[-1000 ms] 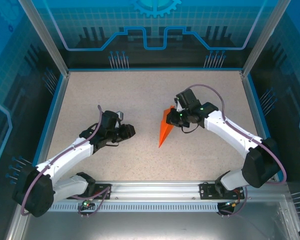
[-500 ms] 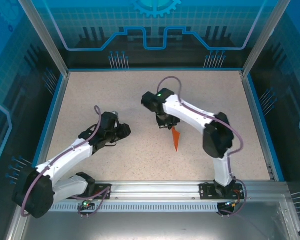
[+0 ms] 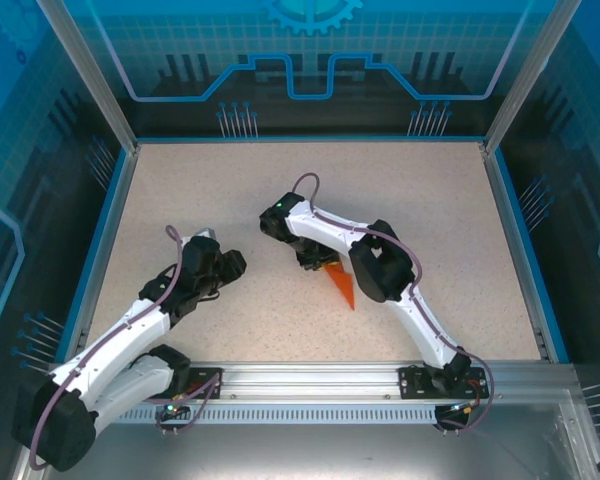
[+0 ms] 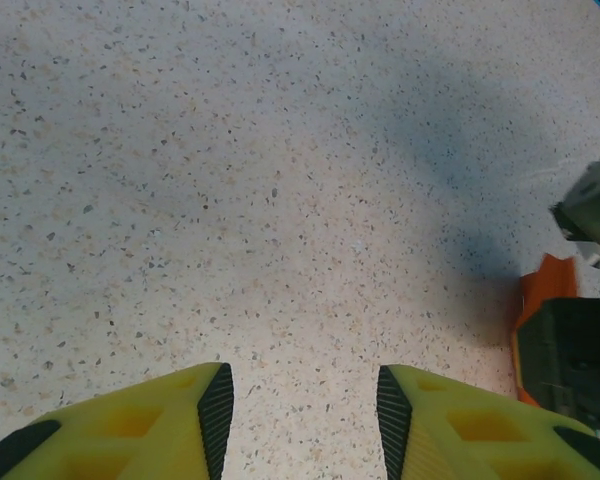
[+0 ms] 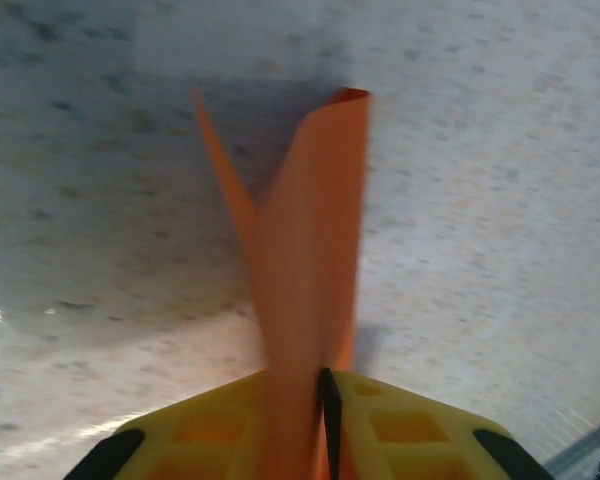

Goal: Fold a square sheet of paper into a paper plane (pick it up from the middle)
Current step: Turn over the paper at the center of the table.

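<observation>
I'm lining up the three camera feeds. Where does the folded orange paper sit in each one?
Top external: the folded orange paper is just right of centre, a little below the middle.
Left wrist: the paper peeks in at the right edge, below mid-height.
Right wrist: the paper stands in the middle, between the right tool's opening fingers.
Shared landmark: the speckled table.

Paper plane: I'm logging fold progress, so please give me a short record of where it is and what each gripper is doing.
paper plane: narrow folded orange wedge near the middle of the table, tip pointing toward the arm bases
held by: right gripper, opening around one end of it
left gripper: open, nothing between its fingers, over bare table to the plane's left
contact between arms: none visible
</observation>
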### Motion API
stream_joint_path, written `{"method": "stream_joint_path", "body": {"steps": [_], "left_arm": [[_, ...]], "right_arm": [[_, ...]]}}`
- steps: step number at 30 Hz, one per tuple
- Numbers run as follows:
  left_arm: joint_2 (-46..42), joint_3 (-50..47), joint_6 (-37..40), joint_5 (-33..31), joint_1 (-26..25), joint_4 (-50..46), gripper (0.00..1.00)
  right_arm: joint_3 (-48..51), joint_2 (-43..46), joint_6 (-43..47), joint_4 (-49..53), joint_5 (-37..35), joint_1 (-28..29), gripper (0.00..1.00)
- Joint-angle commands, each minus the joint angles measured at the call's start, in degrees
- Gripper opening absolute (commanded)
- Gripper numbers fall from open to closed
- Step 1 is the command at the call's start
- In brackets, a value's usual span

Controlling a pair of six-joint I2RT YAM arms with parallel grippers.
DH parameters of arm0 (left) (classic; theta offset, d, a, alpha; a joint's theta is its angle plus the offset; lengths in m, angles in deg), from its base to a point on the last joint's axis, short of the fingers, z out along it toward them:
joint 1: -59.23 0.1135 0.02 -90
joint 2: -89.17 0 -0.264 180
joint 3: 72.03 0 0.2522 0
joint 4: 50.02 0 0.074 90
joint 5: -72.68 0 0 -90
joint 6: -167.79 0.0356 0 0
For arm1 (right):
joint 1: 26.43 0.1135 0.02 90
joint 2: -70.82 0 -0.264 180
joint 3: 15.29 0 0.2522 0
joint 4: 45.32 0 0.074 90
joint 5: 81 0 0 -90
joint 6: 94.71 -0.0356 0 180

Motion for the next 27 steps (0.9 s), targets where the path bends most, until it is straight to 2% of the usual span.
{"method": "stream_joint_path", "body": {"steps": [1,2,7,10,13,16,18,22,27], "left_arm": [[0.7,-0.4,-1.1,0.2,0.5,-1.0,0.46],[1.0,-0.2,-1.0,0.6,0.5,-0.9,0.47],[3.5,1.0,0.0,3.6,0.5,0.3,0.48],[5.8,1.9,0.0,5.0,0.5,0.7,0.48],[7.8,2.1,-0.1,7.6,0.4,3.0,0.49],[10.9,3.2,0.3,11.2,0.4,5.0,0.50],[13.5,4.2,0.6,13.9,0.5,6.2,0.50],[18.9,6.3,0.2,19.7,0.3,9.0,0.50],[23.1,8.0,-0.7,22.3,0.1,9.9,0.50]], "right_arm": [[-1.9,1.3,1.8,-4.4,7.3,1.3,0.27],[-1.1,2.9,3.2,-6.8,9.0,1.2,0.30],[8.8,17.1,8.8,-20.2,18.7,0.2,0.61],[18.4,26.7,10.5,-27.9,22.0,-1.9,0.69],[32.0,35.3,9.7,-38.8,27.9,-6.7,0.66],[44.9,40.8,7.8,-51.1,38.1,-12.1,0.46],[50.8,42.4,6.5,-57.0,42.1,-14.5,0.40],[54.6,41.0,6.9,-57.6,41.8,-16.7,0.38],[56.4,38.4,8.3,-59.2,41.6,-18.5,0.38]]}}
